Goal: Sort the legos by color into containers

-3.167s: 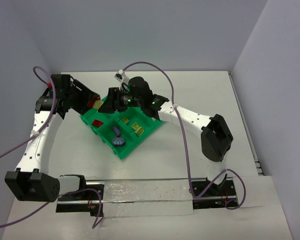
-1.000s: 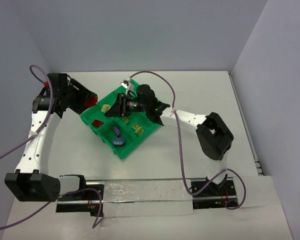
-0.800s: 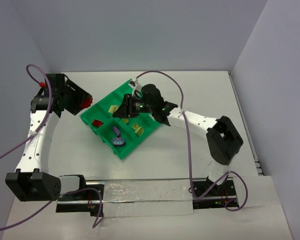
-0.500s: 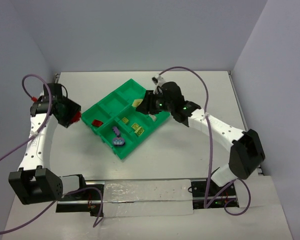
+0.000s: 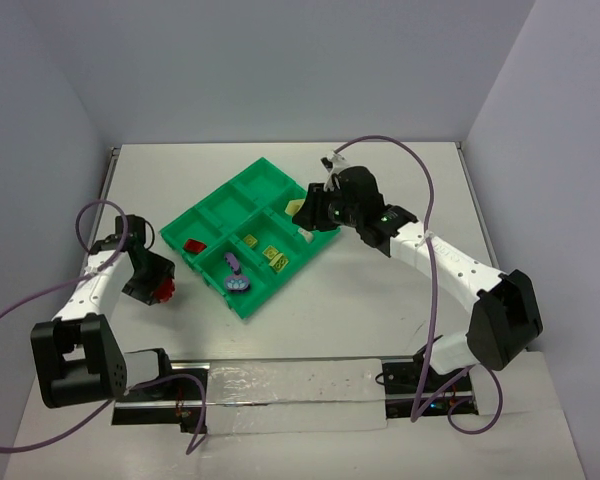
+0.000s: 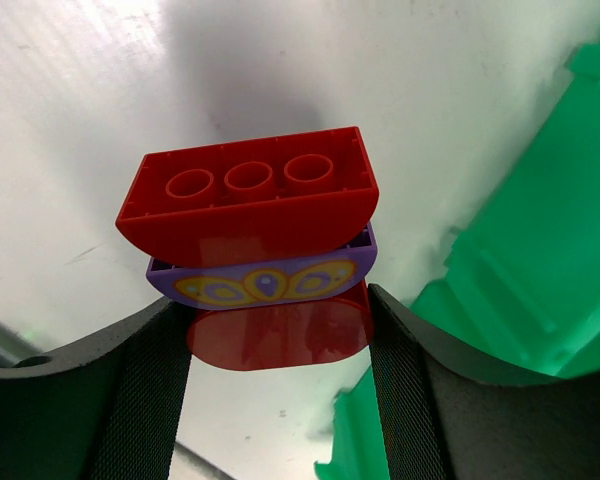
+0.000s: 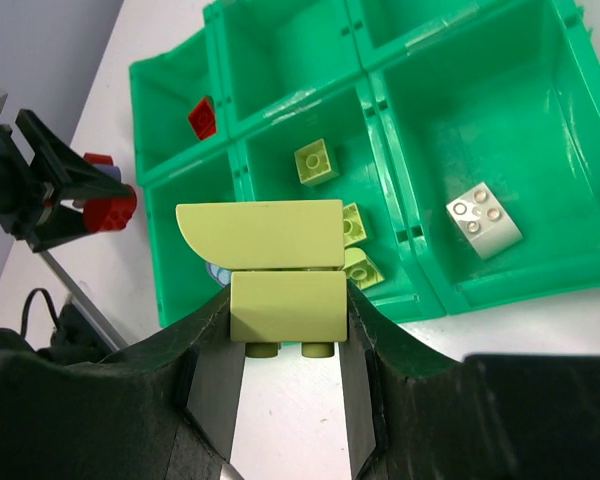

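Yellow-green brick pair [image 7: 276,262] clamped in right end effector [image 7: 285,335] above the green tray [image 5: 218,211], red-on-purple stack [image 6: 252,205] clamped in left end effector [image 6: 277,345] beside it; we judge next: lower into the yellow-green bin [image 7: 270,165].

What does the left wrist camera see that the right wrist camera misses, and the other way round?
Left wrist only: the pattern on the purple piece sandwiched in the red bricks that the left gripper clamps. Right wrist only: the yellow-green bricks in the right gripper, a white brick and loose yellow-green pieces in the bins. Both: the green tray and the red bricks.
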### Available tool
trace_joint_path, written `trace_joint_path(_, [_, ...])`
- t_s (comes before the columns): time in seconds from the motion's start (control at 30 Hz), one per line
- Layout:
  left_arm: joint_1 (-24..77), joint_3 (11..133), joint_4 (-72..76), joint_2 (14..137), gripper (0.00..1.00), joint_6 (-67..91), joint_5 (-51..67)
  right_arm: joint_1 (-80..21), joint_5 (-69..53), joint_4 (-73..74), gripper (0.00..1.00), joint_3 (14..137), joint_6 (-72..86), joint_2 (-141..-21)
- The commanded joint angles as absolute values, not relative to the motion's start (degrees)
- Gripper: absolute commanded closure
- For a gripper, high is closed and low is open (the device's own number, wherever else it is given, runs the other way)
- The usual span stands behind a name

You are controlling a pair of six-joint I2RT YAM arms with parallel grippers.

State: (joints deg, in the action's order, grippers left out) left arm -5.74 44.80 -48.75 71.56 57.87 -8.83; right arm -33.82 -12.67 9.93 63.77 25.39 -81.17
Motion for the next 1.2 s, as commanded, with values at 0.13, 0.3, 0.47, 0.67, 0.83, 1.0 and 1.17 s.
trace_joint_path(0.13, [-6.2,42.3,-42.1,71.9,0.34,58.2,-6.6,-33.7,-11.7,9.0,1.00,62.8,23.7,-79.9])
trace_joint_path(0.3, [-6.2,44.1,-45.0,69.6,0.21,56.6,-6.3,-33.6,-11.7,9.9,1.00,63.5,23.1,-80.0])
trace_joint_path(0.47, [-6.1,49.6,-49.3,65.2,0.20,49.4,-7.2,-33.7,-11.3,10.6,1.00,64.3,22.5,-79.7])
trace_joint_path(0.67, [-5.2,59.4,-49.8,59.7,0.26,39.8,-3.0,-33.7,-12.6,11.7,1.00,66.3,21.9,-80.6])
trace_joint_path(0.83, [2.8,63.5,-38.7,56.0,0.26,35.8,14.0,-34.5,-14.4,14.6,1.00,68.7,19.7,-81.7])
trace_joint_path(1.0, [13.2,67.1,-31.2,60.4,0.24,34.8,23.1,-35.6,-17.2,17.6,1.00,71.3,17.4,-82.7])
trace_joint_path(1.17, [20.3,69.9,-27.2,65.9,0.22,33.7,26.0,-37.0,-22.7,19.0,1.00,73.1,16.2,-83.4])
